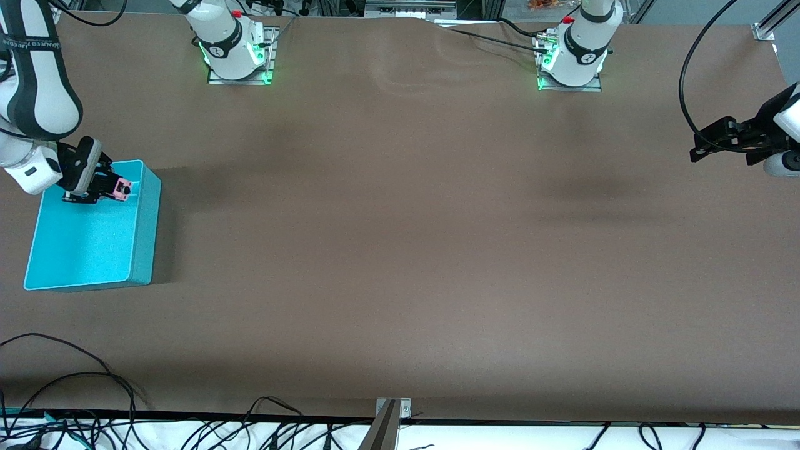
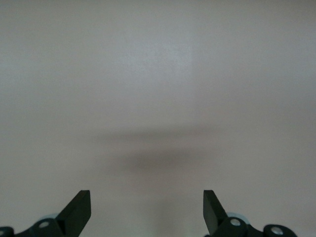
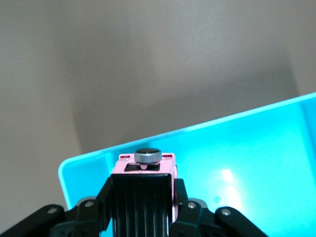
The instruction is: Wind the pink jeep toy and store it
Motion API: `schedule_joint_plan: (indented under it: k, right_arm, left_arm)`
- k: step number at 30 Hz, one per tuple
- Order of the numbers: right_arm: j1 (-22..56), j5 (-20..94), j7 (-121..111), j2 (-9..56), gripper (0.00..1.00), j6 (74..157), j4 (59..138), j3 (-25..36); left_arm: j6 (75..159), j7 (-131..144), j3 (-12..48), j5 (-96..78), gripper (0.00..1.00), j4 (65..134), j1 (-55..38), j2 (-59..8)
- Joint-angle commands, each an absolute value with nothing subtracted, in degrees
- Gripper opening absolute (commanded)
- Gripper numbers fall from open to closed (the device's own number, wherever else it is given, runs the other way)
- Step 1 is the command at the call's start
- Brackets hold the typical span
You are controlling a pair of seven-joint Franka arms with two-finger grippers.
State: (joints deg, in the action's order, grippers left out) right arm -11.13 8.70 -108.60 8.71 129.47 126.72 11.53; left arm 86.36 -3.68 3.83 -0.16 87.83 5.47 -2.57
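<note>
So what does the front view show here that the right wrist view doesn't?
Only the front view shows the left tool, open and waiting over bare table at the left arm's end, and the whole bin at the right arm's end.
Both views show the spare wheel on the jeep.
Both show the right tool shut on the jeep over the bin, at the corner farthest from the front camera.

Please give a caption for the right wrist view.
Right gripper holds the pink jeep over the turquoise bin.
</note>
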Motion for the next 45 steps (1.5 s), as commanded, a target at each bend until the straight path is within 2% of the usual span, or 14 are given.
schedule_joint_plan:
  k: [1, 12, 19, 23, 25, 28, 31, 33, 40, 45]
  right_arm:
    - [-12.7, 7.9, -112.0, 10.3, 0.18, 131.3, 127.6, 11.4]
    - [-12.8, 8.5, -115.6, 15.7, 0.18, 134.6, 127.5, 13.4]
    - [-12.7, 8.8, -115.6, 19.4, 0.18, 139.7, 127.5, 13.0]
    - [-12.7, 9.0, -115.6, 20.0, 0.22, 140.3, 127.3, 12.7]
    - [-12.7, 9.0, -115.6, 20.4, 0.35, 140.4, 127.2, 12.7]
    - [-12.7, 9.0, -115.5, 20.0, 0.68, 140.5, 127.2, 12.6]
    - [-12.7, 9.1, -115.4, 19.0, 0.80, 140.4, 127.2, 11.9]
    - [-12.7, 9.1, -115.3, 18.4, 0.84, 140.3, 127.2, 11.8]
    - [-12.7, 9.2, -114.3, 14.1, 0.86, 138.8, 127.2, 10.8]
    - [-12.7, 9.2, -110.5, 9.6, 0.92, 136.4, 125.9, 9.1]
  left_arm:
    - [85.7, -3.6, 4.1, -1.2, 1.00, 86.0, 6.0, -3.3]
    - [85.7, -3.6, 4.1, -1.3, 1.00, 86.0, 6.0, -3.3]
    - [85.8, -3.6, 4.1, -1.3, 1.00, 86.0, 6.0, -3.3]
    - [85.7, -3.6, 4.1, -1.3, 1.00, 86.0, 6.0, -3.3]
    - [85.7, -3.6, 4.1, -1.2, 1.00, 86.0, 6.0, -3.3]
    - [85.7, -3.6, 4.1, -1.3, 1.00, 86.0, 6.0, -3.3]
    - [85.7, -3.6, 4.1, -1.3, 1.00, 86.0, 6.0, -3.3]
    - [85.7, -3.7, 4.1, -1.3, 1.00, 86.0, 6.0, -3.3]
    - [85.7, -3.6, 4.1, -1.3, 1.00, 86.0, 6.0, -3.3]
    - [85.7, -3.6, 4.1, -1.3, 1.00, 86.0, 6.0, -3.3]
